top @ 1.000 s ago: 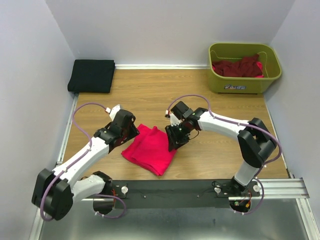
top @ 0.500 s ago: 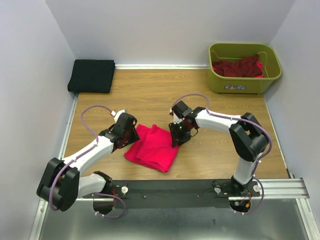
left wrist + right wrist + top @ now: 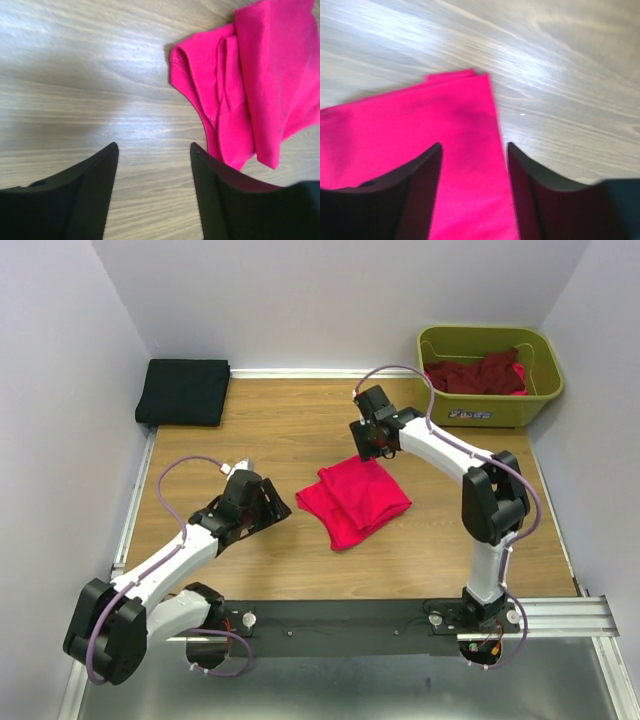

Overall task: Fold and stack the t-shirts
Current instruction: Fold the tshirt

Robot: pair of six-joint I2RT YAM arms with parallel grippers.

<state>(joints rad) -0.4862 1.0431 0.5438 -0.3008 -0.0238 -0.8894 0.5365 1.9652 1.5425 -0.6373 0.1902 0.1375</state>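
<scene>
- The pink shirt (image 3: 352, 498) lies folded into a rough square near the middle of the table (image 3: 300, 420), turned so that one corner points toward the far edge.
- In the left wrist view its near-left side shows several layers, with a stitched hem curving along the outer edge and a loose fold running down beside it.
- The right gripper (image 3: 368, 445) is over the shirt's far corner, its arm reaching in from the right.
- In the right wrist view its fingers (image 3: 420, 195) are spread wide, one over pink cloth and the other over the shirt's edge and bare wood. The cloth lies flat beneath them and nothing is pinched. Whether the fingertips touch the cloth cannot be told.
- The left gripper (image 3: 275, 508) is to the shirt's left, near it but apart.
- In the left wrist view its fingers (image 3: 90, 195) are also wide apart, with only bare wood between them, and the shirt lies ahead and to the right.
- A black shirt (image 3: 183, 391) lies folded flat in the far left corner of the table, well apart from the pink one.
- An olive tub (image 3: 487, 412) stands in the far right corner.
- Maroon shirts (image 3: 470, 375) lie crumpled inside the tub, with a bit of brighter pink cloth showing at their right side.
</scene>
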